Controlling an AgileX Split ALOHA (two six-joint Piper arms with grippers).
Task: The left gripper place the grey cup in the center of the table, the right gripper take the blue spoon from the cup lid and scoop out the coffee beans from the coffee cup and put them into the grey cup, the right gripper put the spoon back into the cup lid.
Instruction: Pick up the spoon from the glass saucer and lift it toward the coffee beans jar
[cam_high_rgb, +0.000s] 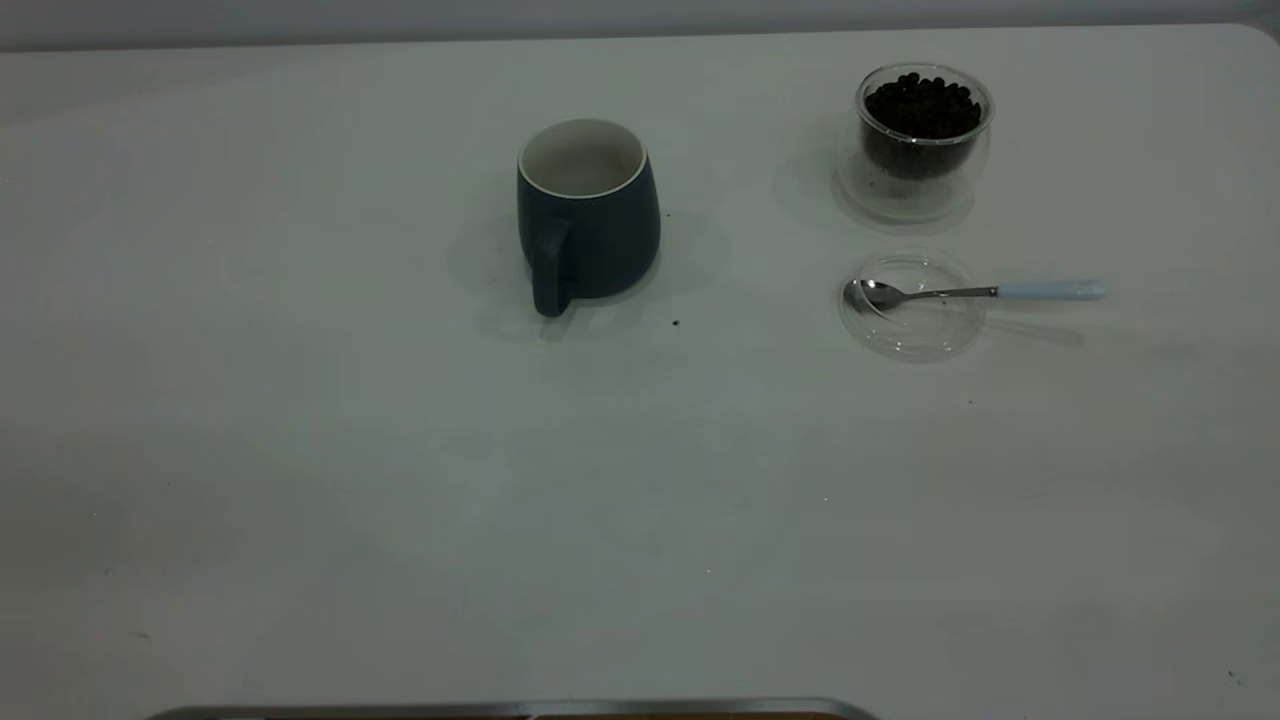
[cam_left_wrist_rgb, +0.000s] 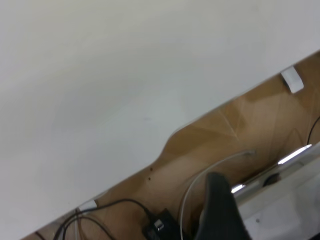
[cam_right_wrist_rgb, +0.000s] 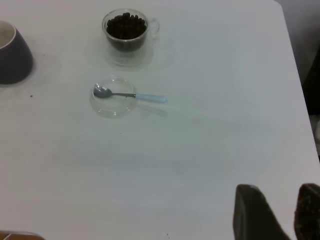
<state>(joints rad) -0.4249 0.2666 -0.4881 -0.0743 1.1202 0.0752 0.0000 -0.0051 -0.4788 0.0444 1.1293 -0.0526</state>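
Observation:
The grey cup (cam_high_rgb: 588, 215) stands upright near the middle of the table (cam_high_rgb: 400, 480), its handle towards the near side; the right wrist view catches its edge (cam_right_wrist_rgb: 12, 55). To its right, the coffee cup (cam_high_rgb: 922, 150) holds coffee beans (cam_high_rgb: 922, 105). Just in front of it lies the cup lid (cam_high_rgb: 912, 320), with the blue spoon (cam_high_rgb: 960, 292) resting across it, bowl in the lid and handle pointing right. Neither gripper shows in the exterior view. My right gripper (cam_right_wrist_rgb: 287, 205) hovers open and empty, well away from the spoon (cam_right_wrist_rgb: 130, 95). My left gripper (cam_left_wrist_rgb: 222, 210) hangs beyond the table's edge.
In the left wrist view the table's edge (cam_left_wrist_rgb: 165, 145) gives way to a wooden floor (cam_left_wrist_rgb: 235, 135) with cables. A tiny dark speck (cam_high_rgb: 675, 323) lies in front of the grey cup. A dark curved rim (cam_high_rgb: 520, 708) runs along the near edge of the exterior view.

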